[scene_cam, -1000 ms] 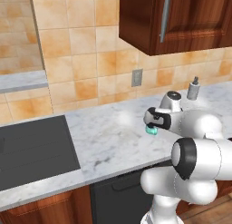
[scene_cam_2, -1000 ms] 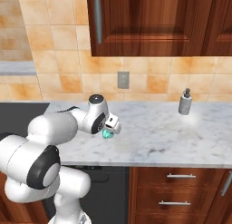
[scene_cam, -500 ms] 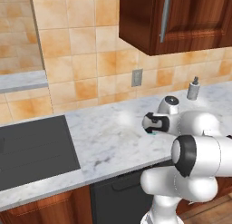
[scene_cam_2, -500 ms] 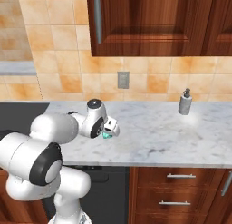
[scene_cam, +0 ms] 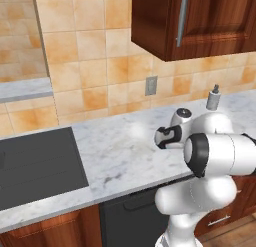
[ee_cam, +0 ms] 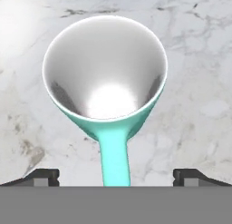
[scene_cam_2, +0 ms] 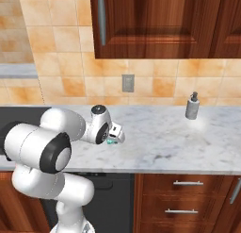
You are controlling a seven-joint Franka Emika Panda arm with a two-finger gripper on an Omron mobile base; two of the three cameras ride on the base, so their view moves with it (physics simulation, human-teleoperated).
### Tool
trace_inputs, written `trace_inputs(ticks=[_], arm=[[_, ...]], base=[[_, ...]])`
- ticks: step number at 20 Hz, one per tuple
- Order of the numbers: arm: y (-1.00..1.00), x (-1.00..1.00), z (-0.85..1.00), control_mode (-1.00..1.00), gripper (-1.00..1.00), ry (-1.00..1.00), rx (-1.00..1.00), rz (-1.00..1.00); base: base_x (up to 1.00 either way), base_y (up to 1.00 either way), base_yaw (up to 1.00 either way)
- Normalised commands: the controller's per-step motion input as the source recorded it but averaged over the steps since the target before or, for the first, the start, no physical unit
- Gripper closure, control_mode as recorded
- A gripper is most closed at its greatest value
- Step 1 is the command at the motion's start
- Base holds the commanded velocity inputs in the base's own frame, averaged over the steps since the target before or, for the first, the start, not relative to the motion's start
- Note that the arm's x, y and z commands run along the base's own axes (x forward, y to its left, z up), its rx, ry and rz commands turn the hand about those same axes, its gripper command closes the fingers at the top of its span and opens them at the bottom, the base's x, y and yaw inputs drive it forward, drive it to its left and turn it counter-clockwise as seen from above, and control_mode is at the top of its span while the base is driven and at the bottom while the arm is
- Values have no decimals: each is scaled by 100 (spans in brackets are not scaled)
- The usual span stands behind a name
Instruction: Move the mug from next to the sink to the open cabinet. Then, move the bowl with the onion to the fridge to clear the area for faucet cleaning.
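Looking down the hand view, the teal mug (ee_cam: 105, 69) sits between the two dark fingertips (ee_cam: 41, 177), its pale grey inside open toward the camera and its handle running straight down between the tips, with marble countertop (ee_cam: 199, 60) behind it. The fingertips stand wide apart at the edges of the picture, and whether the gripper (ee_cam: 115, 178) is clamped on the handle cannot be told. From the right base view the mug (scene_cam_2: 111, 142) shows as a small teal patch under the hand at the end of the folded white arm (scene_cam_2: 61, 133), above the grey-veined countertop (scene_cam_2: 188, 142). A soap dispenser (scene_cam_2: 191, 106) stands well apart toward the tiled wall, a wall outlet (scene_cam_2: 127, 83) sits above the counter, and dark wooden cabinets (scene_cam_2: 160, 24) hang overhead. In the left base view a black sink's drainboard lies in the counter at the left.
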Motion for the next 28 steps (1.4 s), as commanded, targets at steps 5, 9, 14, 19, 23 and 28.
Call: trace_inputs(ticks=[5, 9, 14, 19, 23, 28], arm=[[0, 30, -14, -100, -100, 0, -1, 0], [0, 5, -4, -100, 100, 0, 0, 0], [0, 0, 2, -100, 100, 0, 0, 0], [1, -9, 33, -100, 100, -2, 0, 0], [14, -47, 87, -100, 100, -22, -4, 0], [9, -66, 100, -100, 100, -30, -7, -2]], base=[[0, 0, 0], [0, 0, 0], [0, 0, 0], [0, 0, 0], [0, 0, 0], [0, 0, 0]])
